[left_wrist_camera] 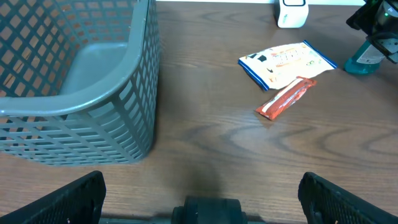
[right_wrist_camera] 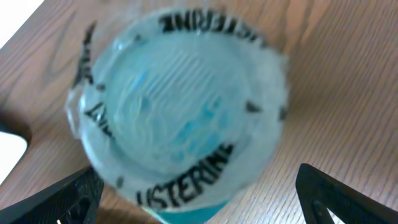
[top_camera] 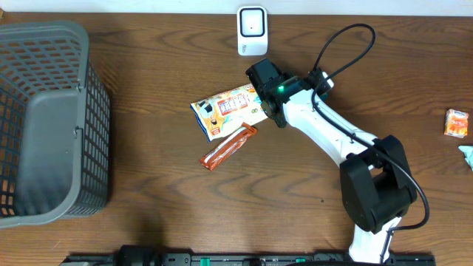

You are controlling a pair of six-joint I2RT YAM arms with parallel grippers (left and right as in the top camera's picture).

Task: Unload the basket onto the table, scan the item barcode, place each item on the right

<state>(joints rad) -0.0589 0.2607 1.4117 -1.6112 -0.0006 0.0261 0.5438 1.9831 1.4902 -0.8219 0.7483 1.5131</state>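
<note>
A teal Listerine mouthwash bottle (right_wrist_camera: 180, 106) stands upright on the wooden table; the right wrist view looks straight down on its sealed clear cap. My right gripper (right_wrist_camera: 196, 199) is open around it, with the left finger close to the bottle's side and a clear gap at the right finger (right_wrist_camera: 336, 193). In the overhead view the right gripper (top_camera: 267, 85) covers the bottle, just below the white scanner (top_camera: 252, 30). In the left wrist view the bottle (left_wrist_camera: 362, 59) shows under the right arm. My left gripper (left_wrist_camera: 199, 190) is open and empty, high over bare table.
A grey mesh basket (top_camera: 44, 118) fills the left side. A white-and-blue snack packet (top_camera: 230, 108) and an orange-red bar (top_camera: 229, 147) lie left of the right gripper. A small orange packet (top_camera: 457, 122) lies at the far right edge.
</note>
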